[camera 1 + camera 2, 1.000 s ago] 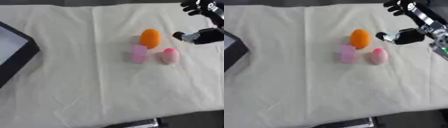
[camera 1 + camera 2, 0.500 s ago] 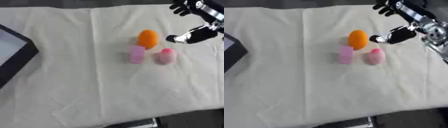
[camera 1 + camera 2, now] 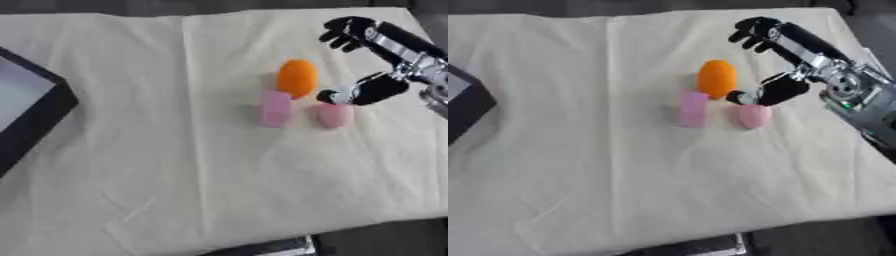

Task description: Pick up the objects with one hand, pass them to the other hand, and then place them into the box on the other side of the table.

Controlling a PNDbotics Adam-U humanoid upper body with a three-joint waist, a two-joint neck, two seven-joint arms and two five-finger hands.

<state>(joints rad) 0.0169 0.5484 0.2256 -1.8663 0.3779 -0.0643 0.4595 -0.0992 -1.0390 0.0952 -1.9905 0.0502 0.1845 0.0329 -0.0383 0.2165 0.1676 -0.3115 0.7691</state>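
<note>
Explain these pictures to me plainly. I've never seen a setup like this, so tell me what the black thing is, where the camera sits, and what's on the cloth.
Both pictures come from a stereo camera in a humanoid robot's head, looking down at a table, so they show nearly the same scene. The black and silver thing entering from the right is the robot's right hand, with its fingers spread open. Its thumb tip sits just above a rounded pink object, but the hand holds nothing. On the cream cloth also lie an orange ball-shaped object and a pink block, close together. At the left edge is a dark box, where the objects should end up. The left hand is not in view.
</note>
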